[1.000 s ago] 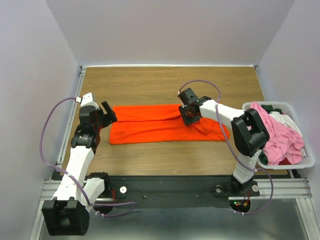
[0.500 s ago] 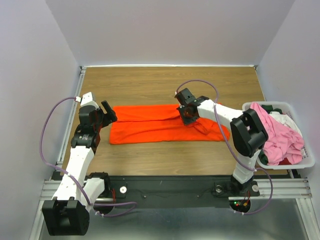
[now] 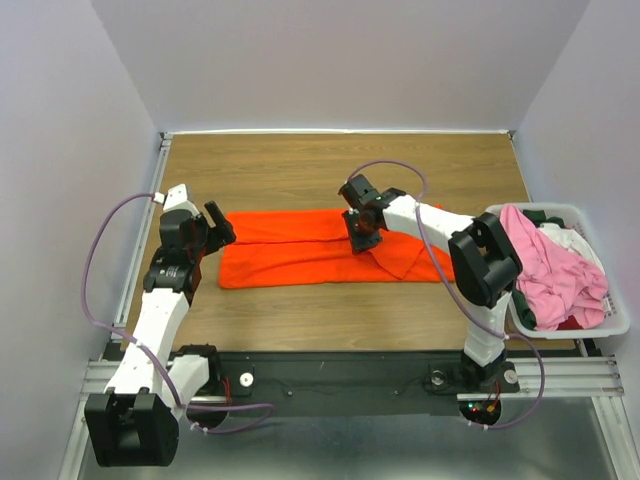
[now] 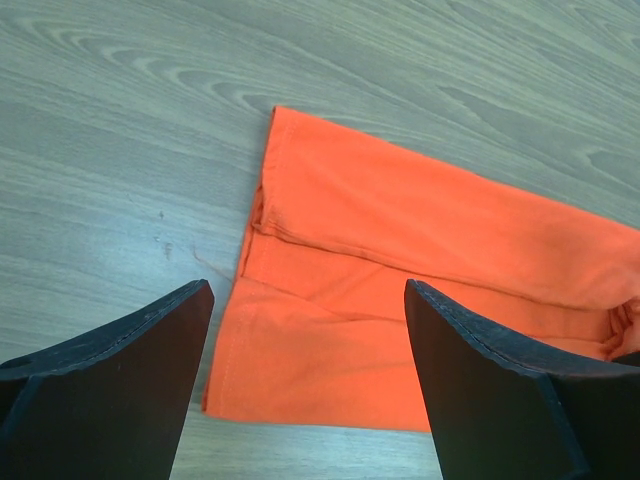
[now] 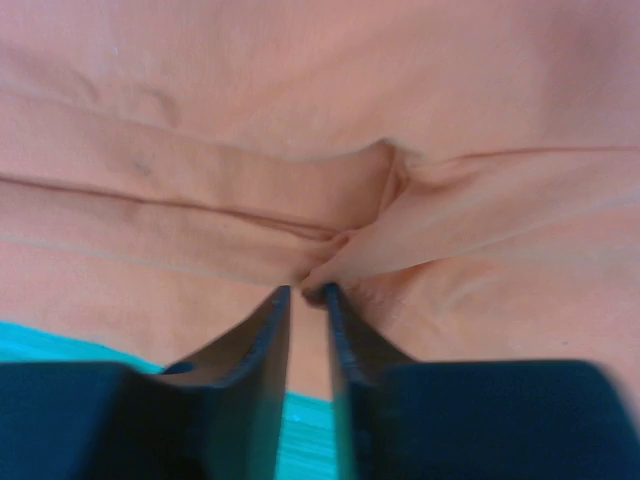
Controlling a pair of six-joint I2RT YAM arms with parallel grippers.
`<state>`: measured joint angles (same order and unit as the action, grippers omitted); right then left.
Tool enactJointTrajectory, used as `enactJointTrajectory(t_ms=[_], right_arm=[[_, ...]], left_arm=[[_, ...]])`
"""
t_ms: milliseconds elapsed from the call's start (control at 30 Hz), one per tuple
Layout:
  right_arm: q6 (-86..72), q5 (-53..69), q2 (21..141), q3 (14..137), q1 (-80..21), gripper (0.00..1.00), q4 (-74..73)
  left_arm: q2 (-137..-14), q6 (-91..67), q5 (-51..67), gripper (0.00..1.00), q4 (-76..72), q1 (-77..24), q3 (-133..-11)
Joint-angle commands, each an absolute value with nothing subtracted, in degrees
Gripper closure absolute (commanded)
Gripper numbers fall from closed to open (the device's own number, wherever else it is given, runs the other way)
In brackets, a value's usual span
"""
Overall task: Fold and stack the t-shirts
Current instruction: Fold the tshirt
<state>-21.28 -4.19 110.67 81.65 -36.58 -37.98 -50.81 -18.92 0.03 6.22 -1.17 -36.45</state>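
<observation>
A bright orange t-shirt lies folded into a long band across the middle of the wooden table. My right gripper is low over its middle, with the jaws nearly together and pinching a ridge of the orange cloth at the tips. From there the shirt's right part trails as a loose flap. My left gripper hovers just off the band's left end, jaws wide open and empty. The orange shirt's left edge lies below and beyond them.
A white plastic bin stands at the table's right edge. In it are a pink shirt, a white one and some dark cloth. Walls close the table in at the back and on both sides.
My right gripper has moved left along the shirt with pinched cloth, and the shirt's right end has been drawn leftward into a flap. The left arm has hardly moved.
</observation>
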Motion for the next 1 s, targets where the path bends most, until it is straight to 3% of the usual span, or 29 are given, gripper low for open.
enactJointTrajectory(t_ms=[0,100,267,467,700,967], right_arm=[[-23.64,-0.88,108.99,83.49,-37.62,0.67,-39.11],[-22.77,-3.5,105.39,83.93,-37.62,0.52,-39.29],[-22.67,-10.36,97.4,80.0,-34.47,0.5,-41.22],[-23.47,-9.58,90.71,69.36,-21.99,0.54,-40.96],[-22.68,-7.64,90.44,68.55,-13.28,0.59,-37.02],[-22.5,-5.98,98.43,74.43,-5.19,0.68,-29.27]], left_arm=[[-51.41,-18.89,3.16,0.11,3.96,-1.49,-36.21],[-52.82,-20.21,5.8,0.11,4.04,-2.54,-36.73],[-56.94,-23.98,7.65,0.11,4.48,-8.32,-39.54],[-66.52,-27.68,4.66,0.13,4.22,-21.79,-46.92],[-78.03,-26.02,0.79,0.16,3.43,-21.89,-53.43],[-92.36,-24.17,0.53,0.21,2.9,-16.27,-62.74]])
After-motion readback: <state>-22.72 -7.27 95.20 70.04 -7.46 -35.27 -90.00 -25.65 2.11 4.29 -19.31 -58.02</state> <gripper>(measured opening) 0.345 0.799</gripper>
